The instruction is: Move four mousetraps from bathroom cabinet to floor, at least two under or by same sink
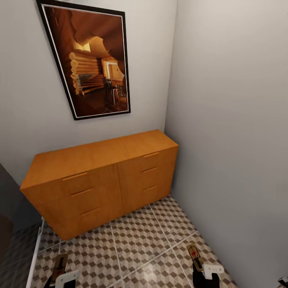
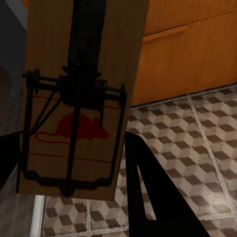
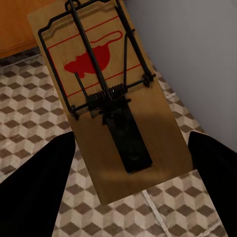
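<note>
Reaching forward low at the head view's bottom edge, both arms are just barely in frame, each carrying a trap. Left gripper (image 1: 61, 276) sits bottom left with a mousetrap (image 1: 60, 265) sticking out ahead of it; in the left wrist view that left mousetrap (image 2: 81, 98) stands between the dark fingers (image 2: 158, 197), red mouse print and wire bar facing the camera. Fingers look closed in on the board, though the contact itself is hidden. Right gripper (image 1: 197, 266) sits bottom right near the grey wall (image 1: 240, 140), second mousetrap (image 1: 193, 252) pointing forward from it. Right wrist view: right mousetrap (image 3: 111, 106) lies between the two dark fingers (image 3: 34, 192), held above the bathroom floor (image 3: 29, 113); grip points again hidden. Cube-patterned tiles (image 1: 136, 240) run ahead to the cabinet (image 1: 100, 180), well apart from both grippers, drawers all shut, top bare. Framed picture (image 1: 90, 56) hangs on the wall above it.
</note>
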Controlling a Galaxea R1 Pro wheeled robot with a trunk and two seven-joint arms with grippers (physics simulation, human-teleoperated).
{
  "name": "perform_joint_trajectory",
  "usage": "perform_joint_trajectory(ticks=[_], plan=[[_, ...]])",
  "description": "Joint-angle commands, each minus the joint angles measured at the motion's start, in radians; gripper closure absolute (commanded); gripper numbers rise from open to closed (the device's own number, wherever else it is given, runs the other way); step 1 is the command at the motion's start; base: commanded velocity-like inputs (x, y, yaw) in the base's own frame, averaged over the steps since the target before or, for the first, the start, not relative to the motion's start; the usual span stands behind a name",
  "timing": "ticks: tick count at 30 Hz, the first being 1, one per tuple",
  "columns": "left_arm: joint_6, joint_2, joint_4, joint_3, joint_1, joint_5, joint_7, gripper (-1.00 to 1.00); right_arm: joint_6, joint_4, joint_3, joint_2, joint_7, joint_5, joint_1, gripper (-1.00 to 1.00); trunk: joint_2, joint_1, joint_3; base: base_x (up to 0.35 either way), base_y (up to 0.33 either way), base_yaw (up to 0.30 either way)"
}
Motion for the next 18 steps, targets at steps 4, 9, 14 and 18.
perform_joint_trajectory(ticks=[4,9,14,18], plan=[[-0.001,-0.001,0.002,-0.006,-0.002,-0.008,0.012,1.0,-0.002,0.0,0.009,0.001,-0.005,-0.006,-0.001,1.0,-0.001,0.0,0.004,0.0,0.0,0.0],[0.0,-0.001,0.002,-0.006,-0.002,-0.008,0.012,1.0,-0.002,0.0,0.009,0.001,-0.005,-0.006,-0.001,1.0,-0.001,0.0,0.011,0.0,0.0,0.0],[0.0,-0.001,0.002,-0.006,-0.001,-0.008,0.012,1.0,-0.002,0.0,0.009,0.001,-0.004,-0.006,-0.001,1.0,-0.001,0.0,0.017,0.0,0.0,0.0],[0.0,-0.001,0.002,-0.006,-0.002,-0.008,0.011,1.0,-0.002,0.0,0.009,0.001,-0.005,-0.006,-0.001,1.0,-0.001,0.0,0.023,0.0,0.0,0.0]])
